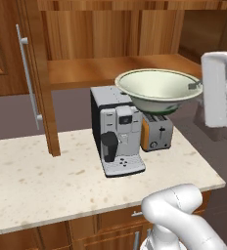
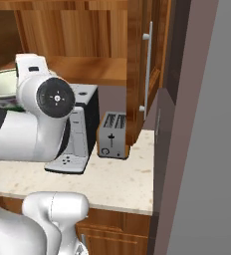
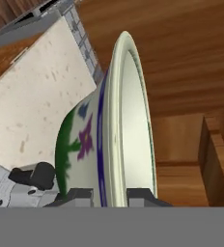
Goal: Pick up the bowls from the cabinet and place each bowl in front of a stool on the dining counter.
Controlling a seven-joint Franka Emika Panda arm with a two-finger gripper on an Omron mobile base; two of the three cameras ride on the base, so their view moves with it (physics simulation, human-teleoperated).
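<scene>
My gripper (image 3: 109,197) pinches the rim of the cream bowl (image 1: 157,89), one finger inside and one outside. I hold the bowl in the air above the coffee machine (image 1: 116,131) and toaster (image 1: 156,132), in front of the open cabinet's shelf (image 1: 93,69).

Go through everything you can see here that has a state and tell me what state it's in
Cream-white bowl with green band: lifted clear of the shelf, upright, empty, above the appliances.
Gripper: fingers shut on the bowl's rim.
Brown wooden cabinet door: swung open.
Plank shelf: bare where visible.
Orange toaster: slots empty.
</scene>
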